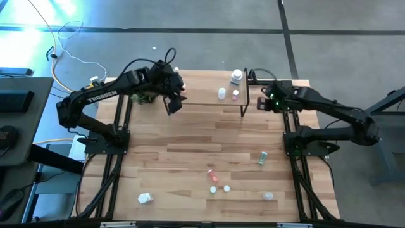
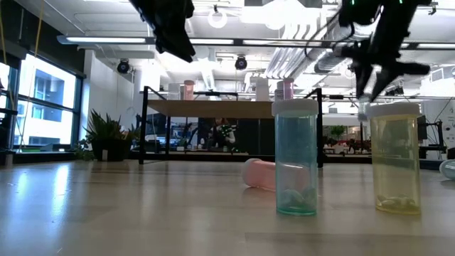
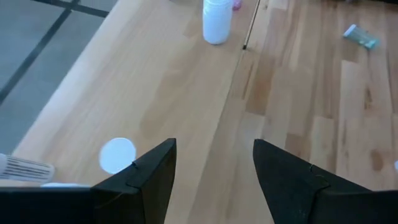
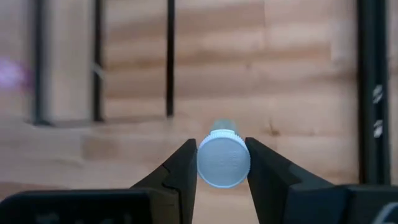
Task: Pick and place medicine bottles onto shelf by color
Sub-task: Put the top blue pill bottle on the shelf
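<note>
on slatted wooden bench (image 1: 190, 145): shelf (image 1: 209, 96) along far edge, white jar, white bottle and pink bottle standing on its right part. left tool (image 1: 172, 102) above shelf's left end, jaws apart, nothing between. right tool (image 4: 222, 165) just off shelf's right end, clamped on white-capped bottle (image 4: 223, 160). green bottle (image 1: 262, 158), pink bottle (image 1: 212, 173), several white ones scattered on near half.
</note>
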{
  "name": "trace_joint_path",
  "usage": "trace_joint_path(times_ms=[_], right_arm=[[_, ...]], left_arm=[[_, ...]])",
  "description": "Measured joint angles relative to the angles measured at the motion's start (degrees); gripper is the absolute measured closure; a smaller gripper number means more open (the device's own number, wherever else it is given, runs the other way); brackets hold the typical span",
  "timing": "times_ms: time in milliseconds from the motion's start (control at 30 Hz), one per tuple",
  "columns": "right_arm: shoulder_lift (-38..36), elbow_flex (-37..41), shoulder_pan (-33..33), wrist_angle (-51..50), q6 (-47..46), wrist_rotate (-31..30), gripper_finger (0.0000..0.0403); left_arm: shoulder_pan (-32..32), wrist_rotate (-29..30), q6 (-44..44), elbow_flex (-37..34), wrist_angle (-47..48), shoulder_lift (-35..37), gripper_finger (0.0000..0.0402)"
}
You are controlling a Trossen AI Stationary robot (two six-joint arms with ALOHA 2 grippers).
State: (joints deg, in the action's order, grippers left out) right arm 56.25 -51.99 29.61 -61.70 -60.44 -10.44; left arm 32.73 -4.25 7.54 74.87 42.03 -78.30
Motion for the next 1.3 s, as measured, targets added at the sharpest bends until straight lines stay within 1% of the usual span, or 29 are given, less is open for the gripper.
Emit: trace_joint_path(times_ms=[167, 367, 567, 767, 900, 1167, 1300], right_arm=[[0.0, -8.37, 0.04, -3.58, 0.29, -5.67, 0.03], [0.01, -15.83, 0.04, -4.96, 2.53, -10.26, 0.03], [1.03, -20.85, 0.04, -4.92, 4.87, -12.16, 0.03], [5.99, -27.11, 0.38, -4.66, 10.22, -12.7, 0.03], [10.06, -31.98, 2.76, -5.24, 14.54, -9.85, 0.03], [18.97, -41.86, 9.49, -7.32, 25.24, -0.39, 0.03], [23.18, -44.45, 11.44, -9.52, 28.86, 4.77, 0.03]], left_arm=[[1.56, 0.01, 2.01, 0.0, -1.33, 0.0, 0.02], [3.47, 0.0, 3.69, 0.02, -3.4, 0.0, 0.02], [4.98, 0.0, 4.18, 0.02, -4.38, 0.0, 0.02], [5.58, 0.0, 4.07, 0.02, -4.54, -0.02, 0.02], [5.55, 0.0, 3.96, 0.02, -4.51, -0.02, 0.02], [5.55, 0.0, 2.94, 0.02, -3.9, -0.02, 0.02], [5.55, 0.0, 2.92, 0.02, -3.85, -0.02, 0.02]])
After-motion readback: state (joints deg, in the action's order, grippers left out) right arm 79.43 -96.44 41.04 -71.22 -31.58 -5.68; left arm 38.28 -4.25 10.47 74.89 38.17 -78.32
